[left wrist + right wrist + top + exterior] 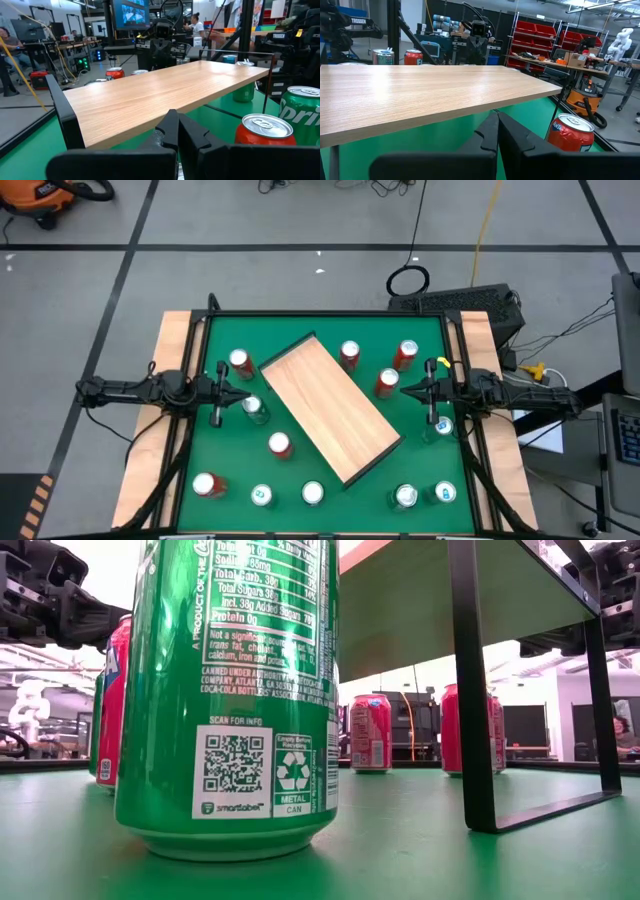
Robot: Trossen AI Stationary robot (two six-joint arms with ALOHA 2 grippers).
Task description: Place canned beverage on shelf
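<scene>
The shelf (325, 408), a light wood board on thin dark legs (470, 690), stands slantwise in the middle of the green table. No can is on its top (165, 95) (430, 95). Several red and green canned beverages stand upright on the table around it, among them a red can (240, 361) and a green can (255, 408) near my left gripper (232, 391), and a red can (387, 381) near my right gripper (405, 389). Both grippers hover shut and hold nothing, each pointing at the shelf from its own side (177, 131) (497, 131).
More cans stand along the near edge (262, 495) (312, 493) (405, 496) (445, 492) and the far edge (349, 353) (405, 354). A green can (235, 690) fills the low view's foreground. Wooden side boards (175, 340) flank the table.
</scene>
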